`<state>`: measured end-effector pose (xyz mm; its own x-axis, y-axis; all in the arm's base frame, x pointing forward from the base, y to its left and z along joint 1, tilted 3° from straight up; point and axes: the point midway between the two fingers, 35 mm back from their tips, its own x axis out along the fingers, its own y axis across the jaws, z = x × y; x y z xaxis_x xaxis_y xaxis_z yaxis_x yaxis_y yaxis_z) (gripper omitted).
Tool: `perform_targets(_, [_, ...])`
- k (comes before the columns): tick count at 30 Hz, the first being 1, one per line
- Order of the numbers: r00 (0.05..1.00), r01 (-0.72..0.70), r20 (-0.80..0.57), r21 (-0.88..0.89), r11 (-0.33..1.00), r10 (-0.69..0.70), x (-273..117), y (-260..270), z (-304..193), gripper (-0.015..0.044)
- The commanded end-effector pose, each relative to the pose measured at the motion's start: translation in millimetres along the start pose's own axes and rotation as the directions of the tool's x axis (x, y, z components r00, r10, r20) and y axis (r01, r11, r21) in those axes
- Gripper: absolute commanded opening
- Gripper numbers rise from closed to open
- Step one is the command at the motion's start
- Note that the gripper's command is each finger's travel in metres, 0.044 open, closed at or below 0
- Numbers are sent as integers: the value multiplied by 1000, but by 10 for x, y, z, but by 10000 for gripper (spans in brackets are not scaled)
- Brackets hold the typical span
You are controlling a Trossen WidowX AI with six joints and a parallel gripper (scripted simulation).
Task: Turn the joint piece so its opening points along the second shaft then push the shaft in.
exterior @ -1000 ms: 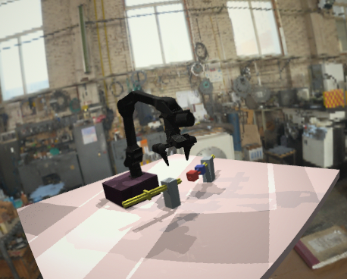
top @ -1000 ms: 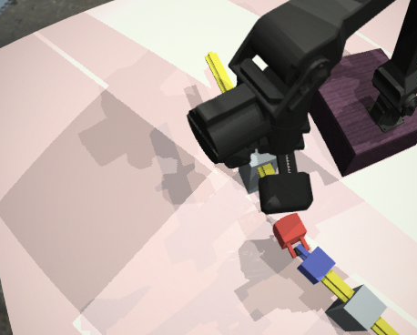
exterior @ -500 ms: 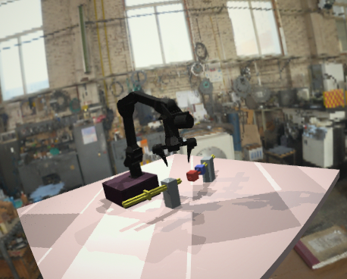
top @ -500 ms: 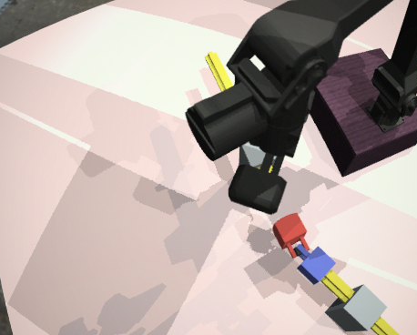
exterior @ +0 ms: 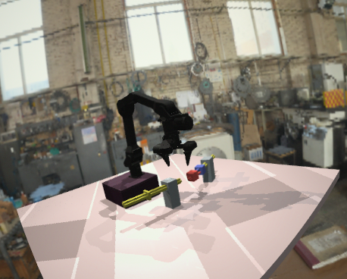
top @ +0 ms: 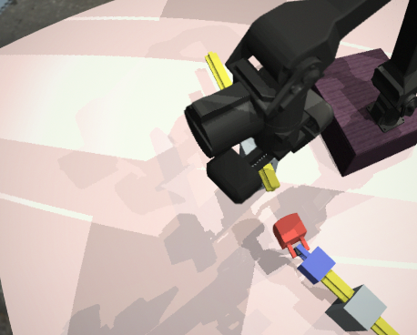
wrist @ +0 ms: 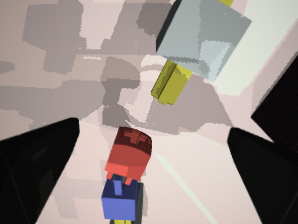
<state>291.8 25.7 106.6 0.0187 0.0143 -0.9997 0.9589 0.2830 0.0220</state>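
Observation:
The red joint piece hangs by its prongs from the blue hinge part on the first yellow shaft, held by a grey block. The second shaft runs through another grey block. A gap separates its near end from the red piece, whose far face points roughly that way; exact alignment is unclear. My gripper is open and empty, above both, touching neither. Its fingertips are hidden in the top view.
The dark purple base block carries the arm and stands beside the second shaft. A raised yellow cross-piece sits on the second shaft's outer part. The arm hides part of that shaft in the top view.

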Motion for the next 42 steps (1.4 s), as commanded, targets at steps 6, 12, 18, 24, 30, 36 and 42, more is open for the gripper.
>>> perform_targets(6, [1000,3,-21,282,959,3,52,-17,-4,440])
perform_targets(12, [1000,3,-22,302,953,3,54,-17,-3,440])
perform_targets(18, [1000,4,-21,301,954,3,261,3,15,440])
perform_targets(24, [1000,5,-21,299,954,1,609,0,37,440])
perform_targets(30, [1000,6,-21,298,955,0,862,-32,47,440])
perform_targets(36, [1000,6,-21,298,955,0,866,-7,-11,440])
perform_targets(42, [1000,6,-24,298,955,1,882,82,-259,440])
